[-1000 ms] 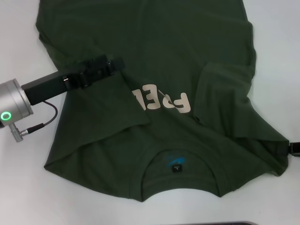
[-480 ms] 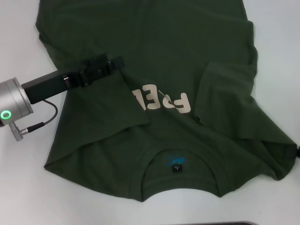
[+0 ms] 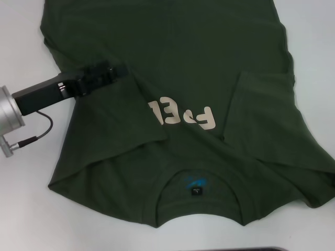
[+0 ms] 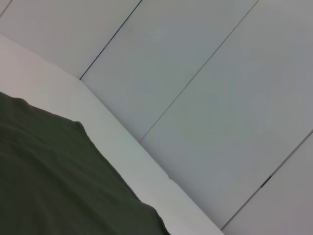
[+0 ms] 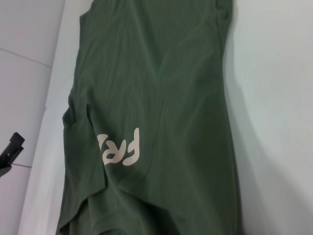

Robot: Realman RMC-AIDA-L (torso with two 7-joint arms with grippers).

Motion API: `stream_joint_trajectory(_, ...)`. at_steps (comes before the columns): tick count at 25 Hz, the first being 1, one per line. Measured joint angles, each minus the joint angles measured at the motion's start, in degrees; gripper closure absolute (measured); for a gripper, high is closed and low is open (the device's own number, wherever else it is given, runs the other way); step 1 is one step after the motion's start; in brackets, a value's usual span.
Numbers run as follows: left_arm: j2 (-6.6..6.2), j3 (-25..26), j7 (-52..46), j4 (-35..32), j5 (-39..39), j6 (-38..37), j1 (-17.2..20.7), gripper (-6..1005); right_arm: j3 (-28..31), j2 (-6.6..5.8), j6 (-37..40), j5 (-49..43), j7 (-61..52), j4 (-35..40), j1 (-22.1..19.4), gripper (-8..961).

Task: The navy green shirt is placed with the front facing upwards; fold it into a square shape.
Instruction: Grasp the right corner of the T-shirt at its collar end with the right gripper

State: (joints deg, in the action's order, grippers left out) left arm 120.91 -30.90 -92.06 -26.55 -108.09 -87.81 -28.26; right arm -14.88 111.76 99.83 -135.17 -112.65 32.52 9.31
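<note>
- Your dark olive-green cotton T-shirt point(image 3: 172, 63) lies front up across the white table point(image 3: 31, 209), collar nearest you, both sleeves folded in, only the left one over the cream chest letters point(image 3: 180, 115).
- Your left gripper point(image 3: 116, 70) rests at the folded left sleeve's far edge; you cannot tell its finger spread.
- Your right gripper is out of view.

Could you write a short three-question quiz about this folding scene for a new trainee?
1. True or false: both sleeves of the dark olive-green cotton T-shirt are folded inward.
2. Which end effector appears in the head view? A) left B) right
3. Fill in: the small black neck label lies below the cream ____.

Key: 1 true. 2 A, the left end effector, at the left sleeve fold. 3 letters.
</note>
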Motion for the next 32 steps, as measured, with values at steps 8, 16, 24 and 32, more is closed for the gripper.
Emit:
stream_joint_trajectory(8, -2.16, -3.5, -2.6, -0.2, -0.3, -1.4, 2.1, 114, 0.6, 0.46, 0.0, 0.2, 0.7, 0.0, 1.1, 950)
stream_joint_trajectory(16, -5.42, -4.1, -14.0, -3.3, -5.8, -7.1, 4.5, 114, 0.3, -0.39, 0.0, 0.0, 0.2, 0.0, 3.7, 951)
stream_joint_trajectory(24, -6.33, -2.3, -25.7, -9.5, -15.5, -11.3, 5.8, 115, 0.1, -0.69, -0.2, -0.1, 0.1, 0.0, 4.4, 951)
stream_joint_trajectory(32, -8.44, 0.1, -29.9, -11.1, -21.4, -15.2, 5.2, 122, 0.3, -0.90, -0.2, -0.1, 0.5, 0.0, 4.5, 950)
